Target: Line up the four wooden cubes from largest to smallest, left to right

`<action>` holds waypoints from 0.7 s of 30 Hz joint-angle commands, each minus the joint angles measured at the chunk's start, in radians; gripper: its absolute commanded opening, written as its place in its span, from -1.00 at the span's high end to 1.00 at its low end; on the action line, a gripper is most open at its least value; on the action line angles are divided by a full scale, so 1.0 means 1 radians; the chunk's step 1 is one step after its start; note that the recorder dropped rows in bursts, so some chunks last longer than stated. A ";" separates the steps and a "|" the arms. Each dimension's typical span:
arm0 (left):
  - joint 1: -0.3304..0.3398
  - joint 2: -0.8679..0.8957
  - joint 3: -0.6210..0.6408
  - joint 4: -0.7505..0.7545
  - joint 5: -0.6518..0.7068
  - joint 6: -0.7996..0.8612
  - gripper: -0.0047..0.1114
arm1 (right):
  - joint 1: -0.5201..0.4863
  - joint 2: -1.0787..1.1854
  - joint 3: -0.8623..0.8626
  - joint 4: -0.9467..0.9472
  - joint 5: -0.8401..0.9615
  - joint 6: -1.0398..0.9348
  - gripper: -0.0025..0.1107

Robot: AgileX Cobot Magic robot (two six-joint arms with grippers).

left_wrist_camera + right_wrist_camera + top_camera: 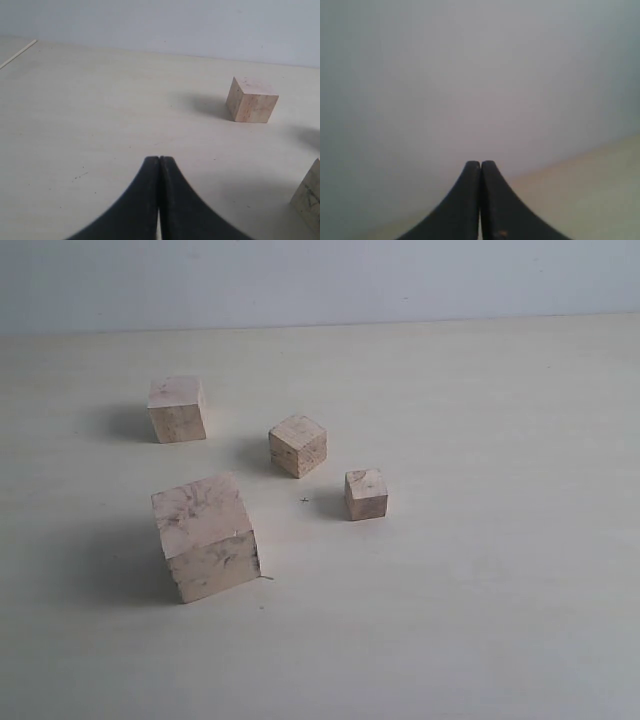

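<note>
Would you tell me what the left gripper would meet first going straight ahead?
Likely nothing: the left gripper faces bare table up to the wall; one wooden cube sits aside.

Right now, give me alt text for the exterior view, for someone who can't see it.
Four pale wooden cubes stand apart on a light table: the largest cube front left, a rear cube behind it, a middle cube at centre, the smallest cube furthest right.
</note>
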 commanded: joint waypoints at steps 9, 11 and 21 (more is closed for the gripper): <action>0.002 -0.007 0.003 0.003 -0.012 -0.007 0.92 | 0.113 0.706 -0.133 0.446 0.596 -0.309 0.96; 0.002 -0.007 0.003 0.003 -0.012 -0.007 0.92 | 0.113 0.760 -0.133 0.466 0.587 -0.313 0.96; 0.002 -0.007 0.003 0.003 -0.012 -0.007 0.92 | 0.235 0.852 -0.163 0.842 0.656 -0.849 0.85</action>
